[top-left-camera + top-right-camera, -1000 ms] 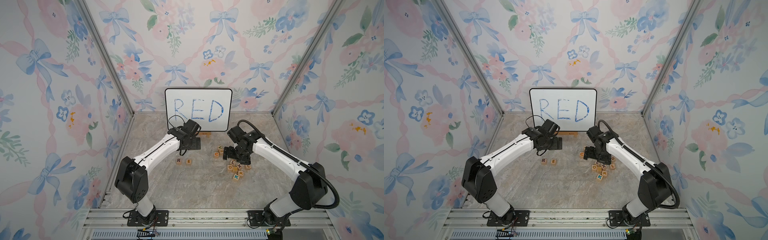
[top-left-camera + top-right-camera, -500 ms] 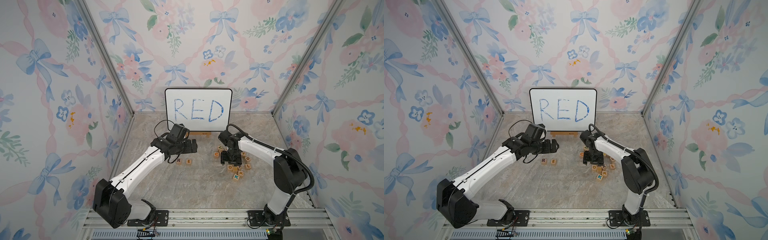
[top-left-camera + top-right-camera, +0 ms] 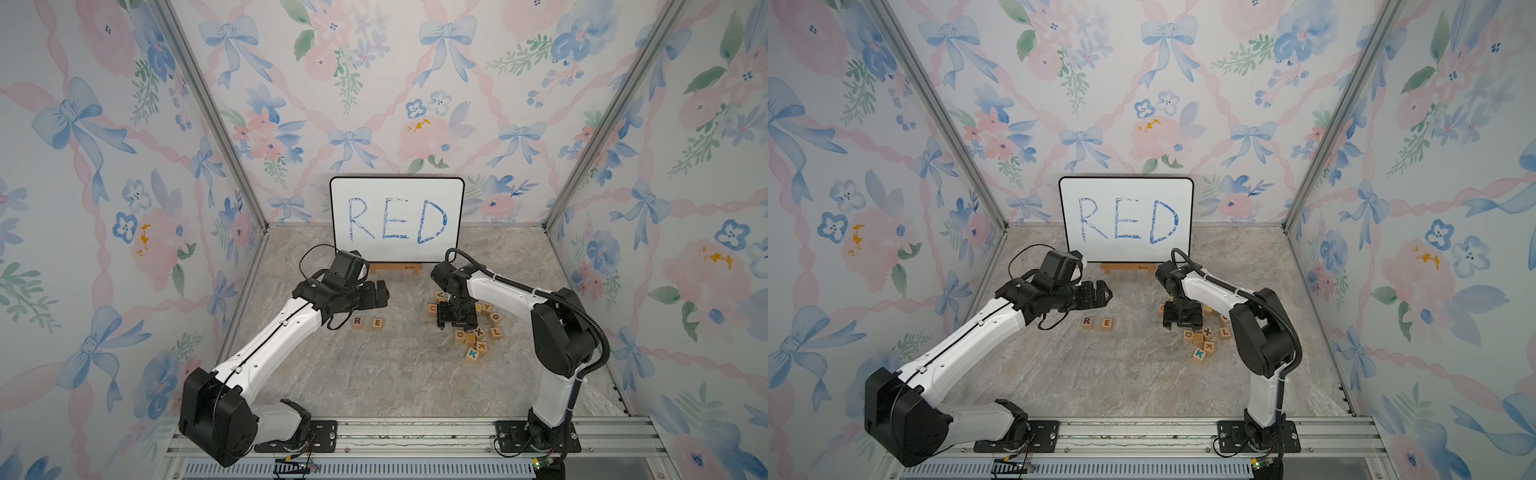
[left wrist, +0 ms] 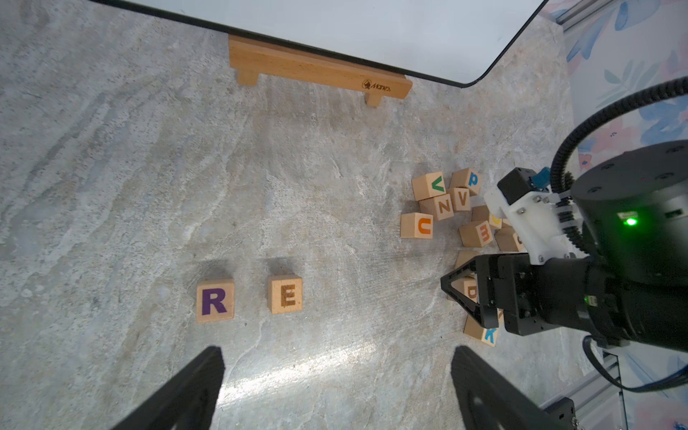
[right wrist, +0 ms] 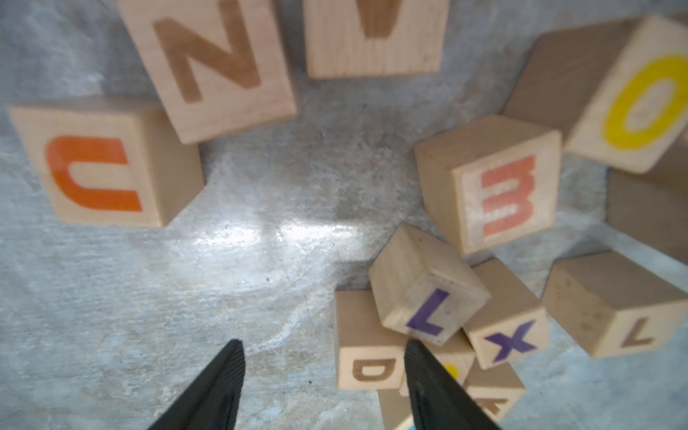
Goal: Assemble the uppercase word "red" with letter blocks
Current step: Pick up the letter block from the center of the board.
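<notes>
D block (image 5: 368,368) lies low, right of centre in the right wrist view, just inside one finger (image 5: 432,391) of the nearer right end effector (image 5: 322,344) (half open, clamping nothing visible), well right of R (image 3: 358,321) and E (image 3: 377,322) in a top view.

R (image 3: 358,321), E (image 3: 377,322) abreast; D (image 3: 460,334) apart
</notes>
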`<state>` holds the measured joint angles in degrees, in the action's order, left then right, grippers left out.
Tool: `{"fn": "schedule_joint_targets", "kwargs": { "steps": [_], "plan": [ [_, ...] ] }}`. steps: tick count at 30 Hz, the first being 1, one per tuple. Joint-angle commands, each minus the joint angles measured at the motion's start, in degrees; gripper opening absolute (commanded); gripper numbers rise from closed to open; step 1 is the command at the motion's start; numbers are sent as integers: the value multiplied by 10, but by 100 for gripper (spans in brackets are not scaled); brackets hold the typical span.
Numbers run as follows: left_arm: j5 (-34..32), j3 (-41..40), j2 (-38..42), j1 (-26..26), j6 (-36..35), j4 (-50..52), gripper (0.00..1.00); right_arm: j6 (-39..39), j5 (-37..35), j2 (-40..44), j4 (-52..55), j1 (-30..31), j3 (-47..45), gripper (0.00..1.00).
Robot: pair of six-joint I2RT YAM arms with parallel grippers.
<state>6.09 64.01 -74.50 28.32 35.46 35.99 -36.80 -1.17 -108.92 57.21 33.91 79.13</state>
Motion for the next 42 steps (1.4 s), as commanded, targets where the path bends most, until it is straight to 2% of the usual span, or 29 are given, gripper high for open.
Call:
{"fn": "schedule_joint_targets", "kwargs": {
  "steps": [1, 9, 19, 30, 42],
  "plan": [
    [12, -6, 10, -8, -17, -2, 98, 6, -7, -18, 6, 6, 14, 70],
    [19, -10, 10, -18, -22, -2, 98, 2, 6, -20, 4, 11, 8, 70],
    [23, -25, 13, -22, -20, -11, 98, -21, 15, 2, 18, 50, 21, 70],
    [30, -31, 14, -24, -17, -17, 98, 4, -25, 17, 39, 40, 18, 71],
    [35, -38, 20, -28, -10, -21, 98, 4, -13, 7, 8, 36, -25, 70]
  ]
}}
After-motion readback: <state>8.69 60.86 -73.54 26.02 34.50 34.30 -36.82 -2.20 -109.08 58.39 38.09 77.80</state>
